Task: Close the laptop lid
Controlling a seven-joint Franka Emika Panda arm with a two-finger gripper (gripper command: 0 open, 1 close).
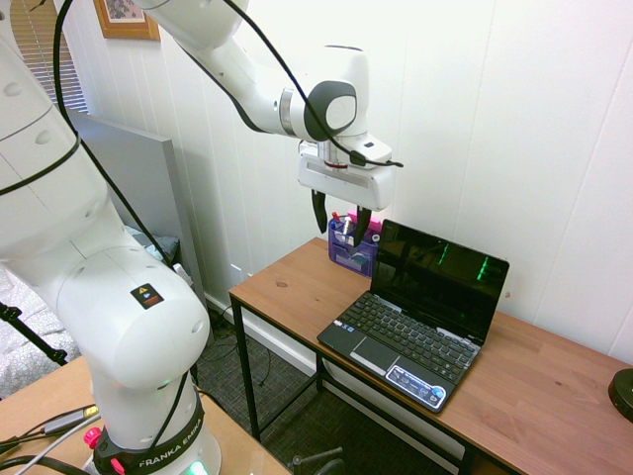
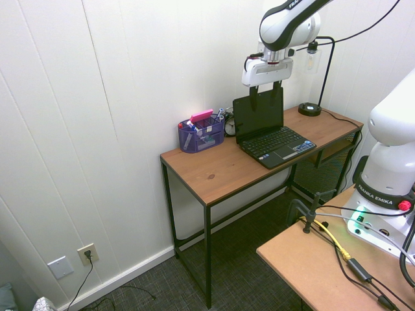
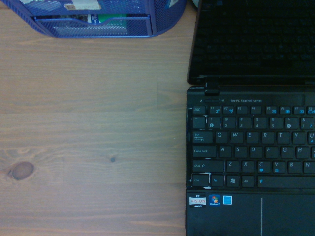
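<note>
Standing upright, the thin black glossy laptop lid [image 1: 440, 274] remained fully open above the keyboard of the small black netbook [image 1: 407, 341], which sat close to the front edge of the brown wooden table [image 2: 220, 172]. Closing had not begun; judged from this position, the whole downward swing of the lid was left. The white arm's black two-finger gripper [image 1: 341, 211] hovered to the left of the lid with fingers spread and nothing between them, apparently not touching it. Counted: 1 netbook, 1 lid, 1 gripper, 1 table, 1 blue mesh desk organiser [image 2: 200, 134] beside the netbook, 1 black lamp base [image 2: 310, 109].
</note>
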